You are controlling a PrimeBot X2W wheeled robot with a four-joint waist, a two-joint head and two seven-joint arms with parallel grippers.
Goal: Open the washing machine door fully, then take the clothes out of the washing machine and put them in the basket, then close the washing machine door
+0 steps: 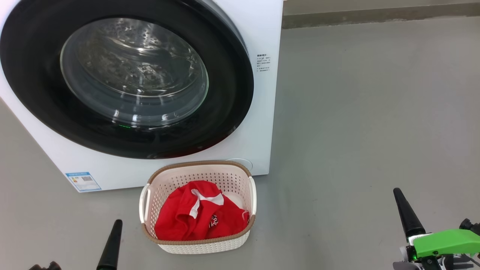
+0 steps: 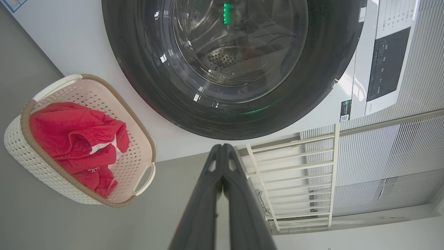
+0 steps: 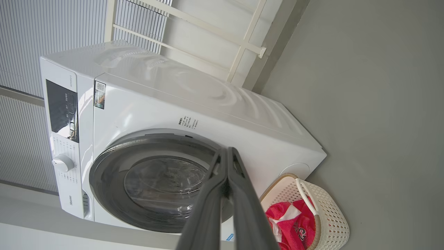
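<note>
The large round washing machine door (image 1: 133, 71), with a wide glossy black rim and a bulging clear glass window, sits shut against the front of the big white front-loading washing machine (image 1: 260, 123). The glass faces out into the room. Through it the perforated steel drum is partly visible, broken up by reflections and a small green glint.

The small cream-white perforated plastic basket (image 1: 202, 248), with a brown rim band, stands upright on the grey floor (image 1: 356, 112). It is just in front of the machine's lower right corner, with its opening facing up. The two white side handles lie on a line roughly parallel to the machine front. The bright red fabric clothes (image 1: 195, 217), with white trim, lie crumpled inside, below the rim.

The left gripper (image 2: 222, 147) has its two long dark fingers pressed together and grips nothing. It points toward the machine and is low, left of the basket and clear of it. The right gripper (image 3: 227, 150) is likewise pinched closed and empty. It is well apart from the basket on the right and also points toward the machine.

Limits of observation:
- In the head view the machine's top and left side are cut off.
- The dark control panel (image 3: 62, 109) appears at an angle and its markings are not legible.
- The printed text on the front and the blue label (image 1: 83, 181) are too small to read.
- The white print on the clothes is partly folded under.
</note>
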